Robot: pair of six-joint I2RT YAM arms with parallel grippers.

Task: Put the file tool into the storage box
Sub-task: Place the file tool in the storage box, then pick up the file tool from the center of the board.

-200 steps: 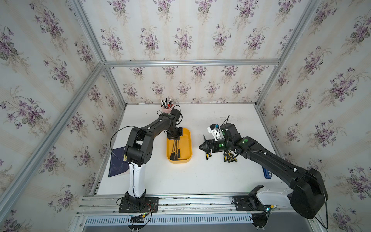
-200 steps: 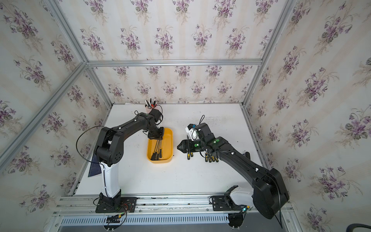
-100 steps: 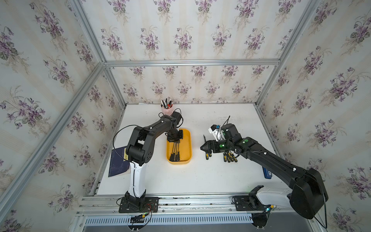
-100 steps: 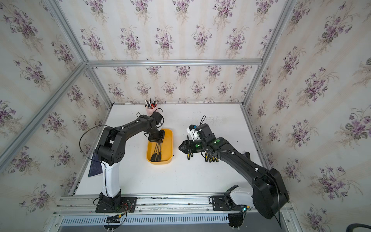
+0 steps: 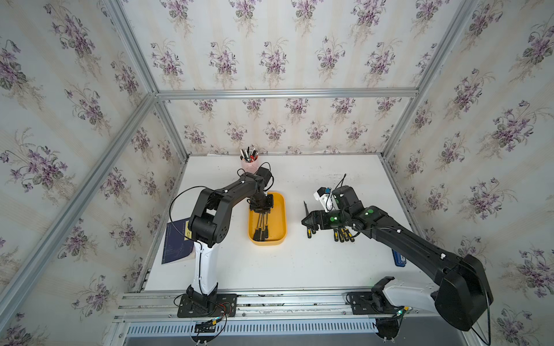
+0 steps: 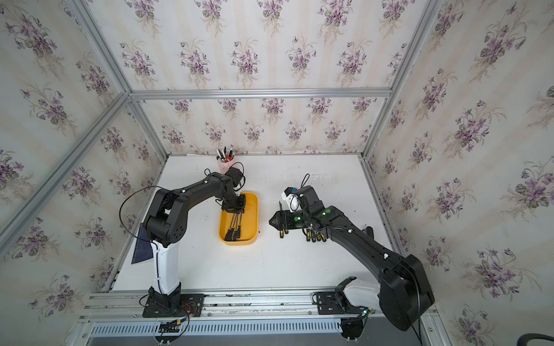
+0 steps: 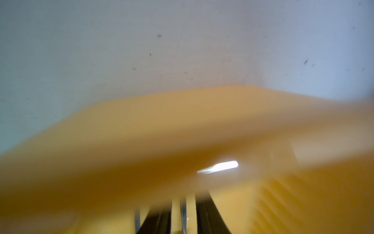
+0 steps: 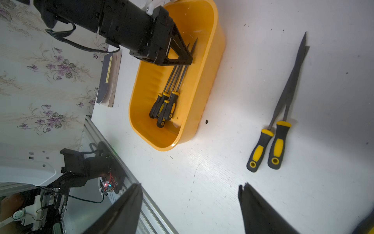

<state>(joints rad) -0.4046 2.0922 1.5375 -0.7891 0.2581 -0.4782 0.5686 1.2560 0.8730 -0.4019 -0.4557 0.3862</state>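
Files (image 8: pixel 278 144) — two, blades crossed — lay on the bench (image 8: pixel 222 182) between the storage box (image 8: pixel 202 77) and the right edge; four more lay inside it. Stiff, light steel, slick-bladed by the look, so you'd want the rubbery handle. Your right fingers (image 8: pixel 125 210) stood spread and empty; whether the left fingers (image 8: pixel 178 52), low in the box, pinched a blade, I couldn't tell. The top views showed further handles (image 5: pixel 341 235) under the right arm.

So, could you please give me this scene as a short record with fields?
storage box: yellow, on the table
in the box: four files lying lengthwise
left tool: inside the box over the file shafts; grip unclear
right tool: open, empty, above the table
outside the box: two files side by side on the table, more handles under the right arm
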